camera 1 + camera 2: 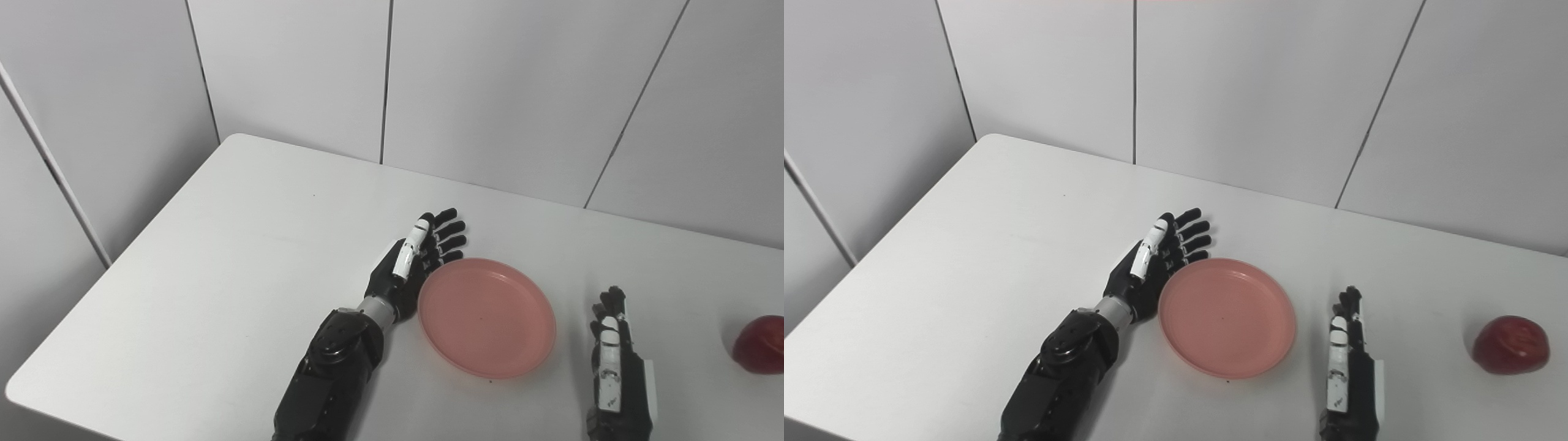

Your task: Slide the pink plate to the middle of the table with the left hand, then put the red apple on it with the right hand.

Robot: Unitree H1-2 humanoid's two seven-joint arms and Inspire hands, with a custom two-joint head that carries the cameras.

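A white surface fills most of both views, backed by pale wall panels. On it, roughly at the centre, the pink plate lies flat and empty.

The left hand is set on edge against the plate's left rim, with the palm turned toward the plate. Its fingers are extended and slightly fanned past the far-left part of the rim, and nothing is gripped. Whether the palm actually presses the rim or sits just beside it cannot be told for certain.

The right hand rests near the surface's front edge, to the right of the plate and apart from it. Its fingers are held straight and close together, and nothing is held.

The red apple sits well apart to the right, near the edge of the view, untouched.

The slide is judged to be at or near its end, since the plate already lies about mid-surface. If more travel is wanted, the push is best given low on the rim with the flat of the hand, so that the plate is kept from tipping or spinning. A slow, straight push to the right would keep the light plate from skating on toward the right hand. The left hand is then best drawn back sideways, without the rim being dragged, before the apple is reached for.
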